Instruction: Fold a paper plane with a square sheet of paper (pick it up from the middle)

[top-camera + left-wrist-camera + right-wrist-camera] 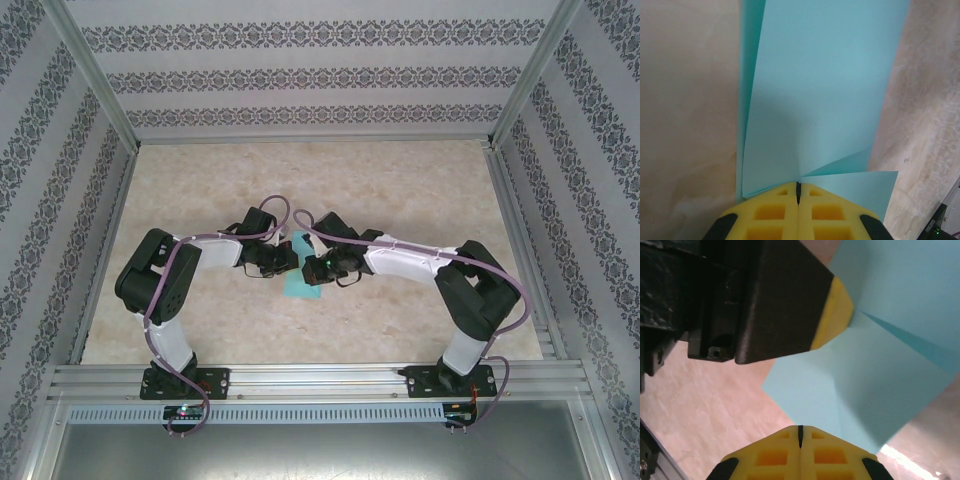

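Observation:
The square sheet of paper [297,284] lies partly folded at the middle of the table, teal, with a raised flap and a slanted crease. In the left wrist view the paper [820,90] stretches ahead of my left gripper [798,187], which is shut with its yellow tips pinching the paper at the point where the creases meet. My right gripper [800,432] is shut too, its tip at the near edge of the paper [880,385]. The left gripper's yellow fingertips pinch the sheet opposite. From above, the left gripper [285,258] and right gripper [318,268] meet over the sheet.
The beige marbled table [400,190] is boxed in by patterned walls and aluminium posts [95,85]. A metal rail [320,378] runs along the near edge at the arm bases. Purple cables loop over both arms.

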Controlling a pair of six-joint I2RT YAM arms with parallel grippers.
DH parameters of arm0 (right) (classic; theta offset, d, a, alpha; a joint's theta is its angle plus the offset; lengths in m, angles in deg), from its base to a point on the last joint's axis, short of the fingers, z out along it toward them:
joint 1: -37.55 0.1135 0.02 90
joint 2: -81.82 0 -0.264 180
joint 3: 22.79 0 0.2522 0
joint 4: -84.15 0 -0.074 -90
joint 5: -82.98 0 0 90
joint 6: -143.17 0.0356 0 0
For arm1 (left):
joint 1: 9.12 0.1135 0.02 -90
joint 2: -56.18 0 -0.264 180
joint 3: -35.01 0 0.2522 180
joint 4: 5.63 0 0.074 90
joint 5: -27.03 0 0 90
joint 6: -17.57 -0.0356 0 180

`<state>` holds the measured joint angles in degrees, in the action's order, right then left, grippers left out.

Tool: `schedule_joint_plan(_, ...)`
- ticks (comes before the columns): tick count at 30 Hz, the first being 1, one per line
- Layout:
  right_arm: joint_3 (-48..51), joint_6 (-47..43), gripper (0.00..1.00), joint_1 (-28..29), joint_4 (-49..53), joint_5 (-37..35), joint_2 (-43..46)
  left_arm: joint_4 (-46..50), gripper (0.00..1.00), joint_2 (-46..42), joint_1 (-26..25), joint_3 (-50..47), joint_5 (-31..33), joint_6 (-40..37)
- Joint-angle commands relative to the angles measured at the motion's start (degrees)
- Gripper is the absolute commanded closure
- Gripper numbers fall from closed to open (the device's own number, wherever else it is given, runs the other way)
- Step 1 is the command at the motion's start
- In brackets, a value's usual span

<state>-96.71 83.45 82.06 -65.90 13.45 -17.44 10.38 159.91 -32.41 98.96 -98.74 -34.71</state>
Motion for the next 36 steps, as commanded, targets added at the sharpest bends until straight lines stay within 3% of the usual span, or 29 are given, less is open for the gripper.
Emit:
schedule_joint_plan(1,-1.0,3.3,1.0,0.9,-1.4,-1.2,-3.2,4.8,1.0,2.8,-0.6,-3.0,6.2,-0.1)
schedule_joint_plan(20,-5.9,4.3,1.0,2.1,-1.2,-4.5,-10.1,4.8,1.0,3.0,-0.5,-4.1,6.9,0.6)
schedule_joint_plan(36,-3.7,1.8,1.0,1.2,2.4,-6.0,-10.1,6.4,1.0,3.8,-0.5,-3.5,8.9,1.2)
